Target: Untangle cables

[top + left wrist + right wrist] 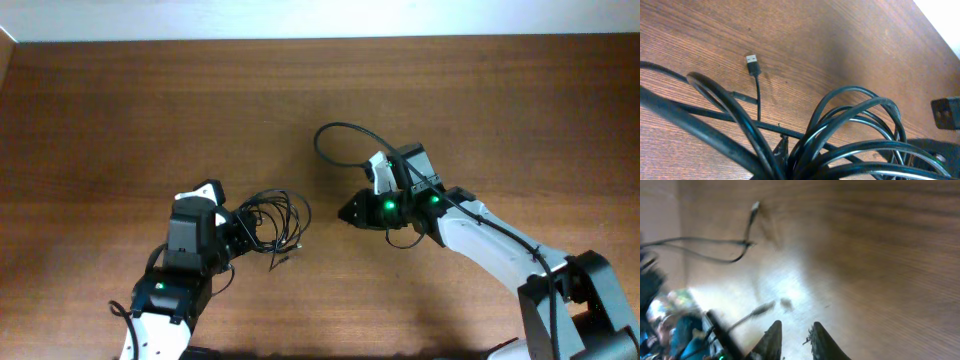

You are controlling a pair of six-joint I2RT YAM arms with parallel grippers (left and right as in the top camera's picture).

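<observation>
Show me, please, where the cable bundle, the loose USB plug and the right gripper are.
cable bundle (258,218): overhead, dense part of loops.
USB plug (752,63): left wrist, middle of plug.
right gripper (796,328): right wrist, between its fingertips.

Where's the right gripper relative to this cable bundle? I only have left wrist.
Observer: Overhead puts the right gripper beside the cables, on its own arm's side, not touching, with table showing between.
Operator: Holding anything?
Observer: No. Right wrist shows its fingers slightly apart with nothing between them.
Operator: Is the left gripper on the bundle?
Observer: Overhead has the left gripper at the bundle's edge, but the grip itself is hidden.
</observation>
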